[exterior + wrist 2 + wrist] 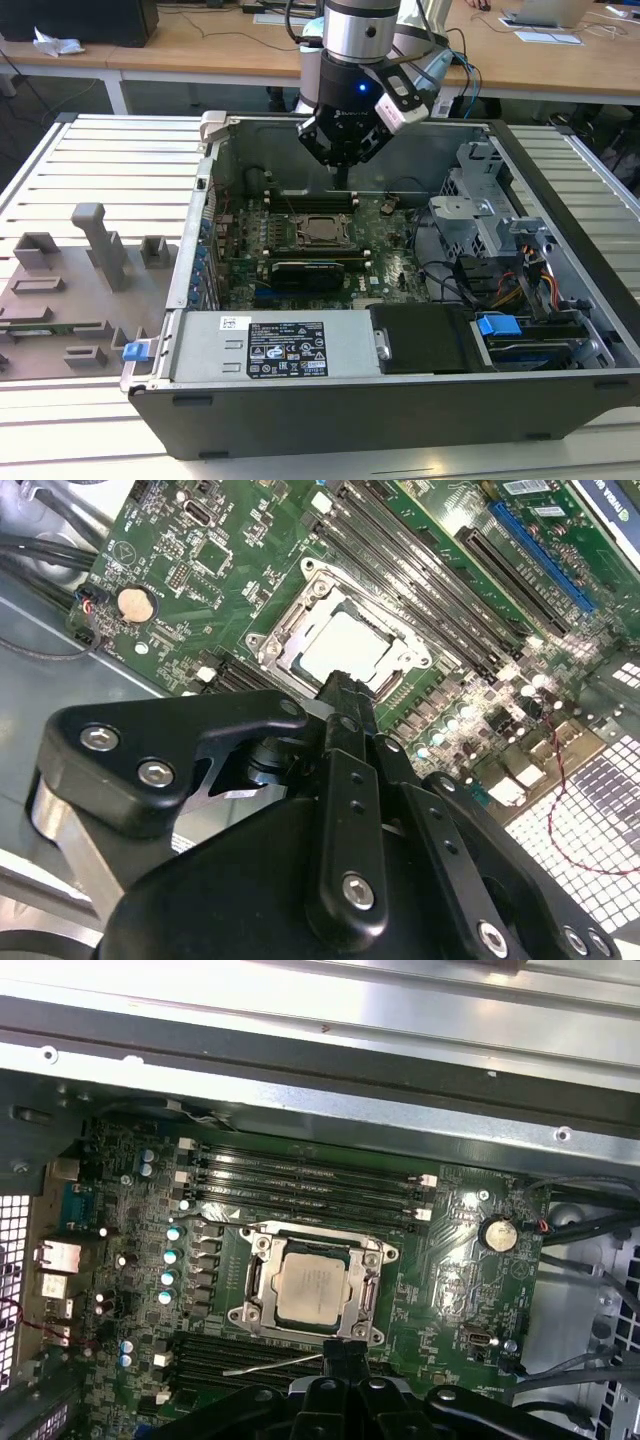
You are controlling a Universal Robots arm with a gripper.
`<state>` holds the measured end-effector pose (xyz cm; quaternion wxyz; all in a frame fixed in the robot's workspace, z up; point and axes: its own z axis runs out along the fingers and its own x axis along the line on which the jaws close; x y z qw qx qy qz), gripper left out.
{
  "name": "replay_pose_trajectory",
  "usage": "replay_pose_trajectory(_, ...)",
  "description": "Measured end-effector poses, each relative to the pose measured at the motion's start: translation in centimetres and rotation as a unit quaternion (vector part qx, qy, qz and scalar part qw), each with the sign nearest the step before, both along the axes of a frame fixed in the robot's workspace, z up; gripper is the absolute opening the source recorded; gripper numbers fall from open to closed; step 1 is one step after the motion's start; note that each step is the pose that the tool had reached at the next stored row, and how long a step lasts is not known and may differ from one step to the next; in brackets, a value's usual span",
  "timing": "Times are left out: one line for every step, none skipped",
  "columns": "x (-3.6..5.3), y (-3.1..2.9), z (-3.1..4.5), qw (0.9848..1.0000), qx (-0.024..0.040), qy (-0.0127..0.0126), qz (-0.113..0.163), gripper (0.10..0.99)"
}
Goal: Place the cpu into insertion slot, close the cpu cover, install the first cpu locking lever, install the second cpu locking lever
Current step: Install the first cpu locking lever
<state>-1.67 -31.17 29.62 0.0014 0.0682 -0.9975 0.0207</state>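
Pincer [344,1352], closed, hangs above the cpu cover [260,1288]; the first wrist view shows a lever [270,1365] below it.

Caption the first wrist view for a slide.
Gripper above the cpu cover framing the seated cpu, a thin metal lever jutting out alongside.

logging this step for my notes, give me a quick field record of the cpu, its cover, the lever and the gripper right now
cpu: lying flat inside the cover's frame, silver top up
cpu cover: down flat around the cpu
locking lever: thin metal rod sticking out beside the cover, well below the gripper's tip
gripper: shut, tip in the air above the cover; not touching the lever
computer case: open, board facing up
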Motion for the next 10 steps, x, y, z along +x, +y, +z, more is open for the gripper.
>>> replay_pose_trajectory(0.0, 0.0, 0.0, 1.0, 0.0, 0.0, 0.0, 0.106)
replay_pose_trajectory(0.0, 0.0, 0.0, 1.0, 0.0, 0.0, 0.0, 0.106)
replay_pose_trajectory(-0.07, 0.0, 0.0, 1.0, 0.0, 0.0, 0.0, 0.106)
replay_pose_trajectory(-0.27, 0.0, 0.01, 1.0, -0.0001, 0.0001, 0.0, 0.106)
replay_pose_trajectory(-0.59, 0.0, 0.01, 1.0, 0.0001, 0.0001, 0.0, 0.106)
replay_pose_trajectory(-0.86, 0.0, 0.0, 1.0, 0.0004, 0.0, 0.0, 0.106)
replay_pose_trajectory(-1.17, 0.0, -0.01, 1.0, 0.0009, -0.0001, 0.0, 0.106)
replay_pose_trajectory(-1.67, 0.0, -0.02, 1.0, 0.0015, -0.0001, 0.0, 0.106)
replay_pose_trajectory(-2.33, 0.0, -0.04, 1.0, 0.0024, -0.0002, 0.0, 0.106)
replay_pose_trajectory(-2.89, 0.01, -0.1, 1.0, 0.0028, -0.0002, 0.0, 0.106)
